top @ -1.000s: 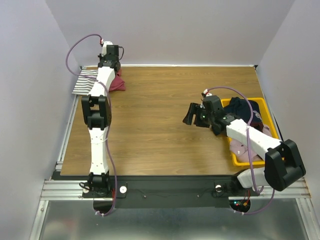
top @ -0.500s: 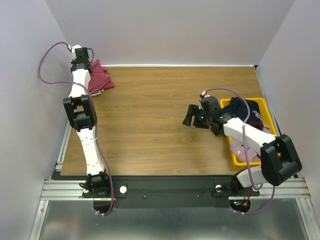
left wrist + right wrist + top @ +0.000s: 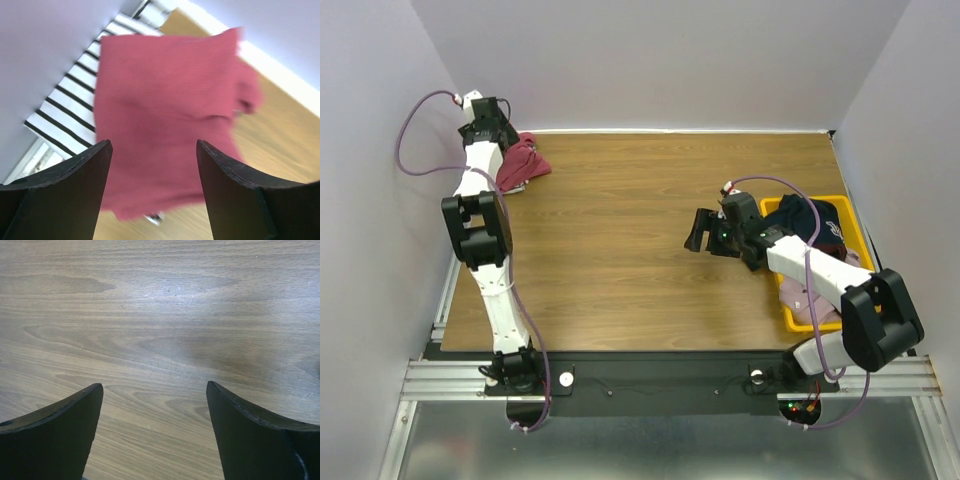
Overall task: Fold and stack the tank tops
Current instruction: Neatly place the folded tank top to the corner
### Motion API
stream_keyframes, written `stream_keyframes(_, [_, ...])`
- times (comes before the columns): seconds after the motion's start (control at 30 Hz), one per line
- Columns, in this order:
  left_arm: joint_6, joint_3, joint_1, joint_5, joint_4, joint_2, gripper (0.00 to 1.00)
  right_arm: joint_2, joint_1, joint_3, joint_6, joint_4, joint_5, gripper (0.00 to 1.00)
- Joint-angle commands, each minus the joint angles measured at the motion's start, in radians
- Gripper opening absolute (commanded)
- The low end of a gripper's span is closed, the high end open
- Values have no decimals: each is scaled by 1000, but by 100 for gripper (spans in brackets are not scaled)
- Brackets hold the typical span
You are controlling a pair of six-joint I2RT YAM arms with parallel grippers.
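Covering most of the striped top [image 3: 65, 100], the red top [image 3: 165, 115] looks blurred; both arms' jaws stand spread.

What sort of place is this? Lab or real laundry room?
Most likely a lab test cell: plain walls box in a wooden table, the left arm and right arm are bolted to a metal rail at its near edge, and a yellow bin holds clothes.
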Motion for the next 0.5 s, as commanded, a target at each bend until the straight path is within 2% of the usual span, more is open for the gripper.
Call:
stream_keyframes(0.0, [-50,-28,-72,20,72,-233,80,-46,-4,38,10,42,37,93])
stream_keyframes(0.03, [-55,-68,-94,20,74,-259,80,-61,-4,41,12,42,41,100])
stream_keyframes(0.1, [-67,-124,-147,7,77,-346,80,-78,-4,48,21,40,45,100])
stream_keyframes(0.2, [-108,-308,-275,17,119,-498,80,-121,-4,55,21,40,68,100])
stream_keyframes(0.23, [-122,-429,-308,17,136,-540,80,-133,-4,58,21,37,78,100])
stream_keyframes(0.27, [-136,-497,-398,18,184,-583,80,-144,-4,58,18,35,78,100])
stream_keyframes(0.37, [-171,-730,-555,-17,253,-732,80,-193,-4,53,15,23,140,100])
stream_keyframes(0.4, [-189,-822,-656,-25,259,-787,80,-214,-4,55,13,11,166,100])
stream_keyframes(0.47, [-217,-901,-746,-60,282,-832,80,-239,-4,55,18,-1,189,100])
